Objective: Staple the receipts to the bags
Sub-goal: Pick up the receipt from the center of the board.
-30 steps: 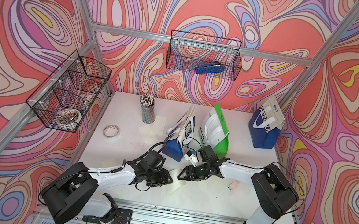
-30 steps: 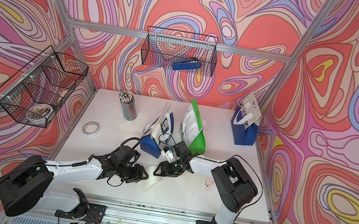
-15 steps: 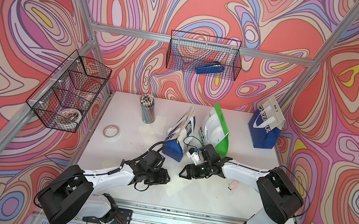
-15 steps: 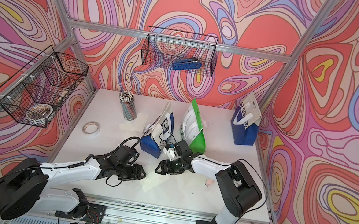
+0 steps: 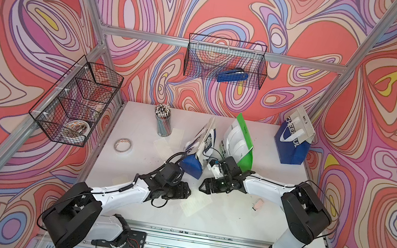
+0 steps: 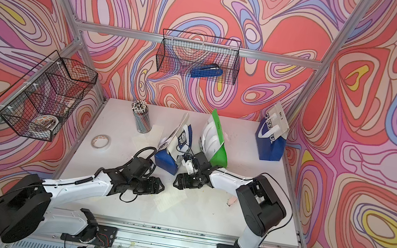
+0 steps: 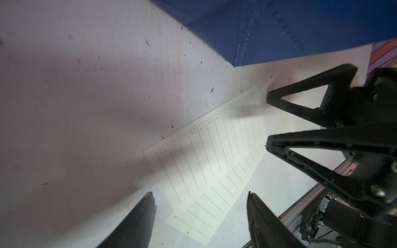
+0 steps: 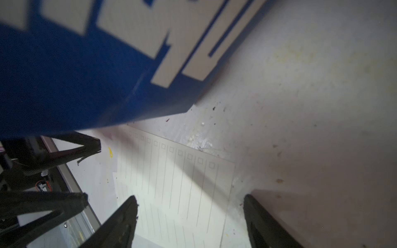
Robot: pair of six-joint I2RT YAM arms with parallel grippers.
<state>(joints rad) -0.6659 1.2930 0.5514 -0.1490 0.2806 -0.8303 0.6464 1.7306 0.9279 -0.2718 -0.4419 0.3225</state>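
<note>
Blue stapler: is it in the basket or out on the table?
In. The blue stapler lies inside the wire basket hanging on the back wall, above the table.

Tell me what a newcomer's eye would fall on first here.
First, the swirling red, pink and purple walls. Next, two white-and-black robot arms stretched toward each other at the middle of the white table, over lined white paper slips, close to a blue-and-white paper bag and a green-and-white paper bag. A blue stapler lies in the black wire basket on the back wall.
</note>
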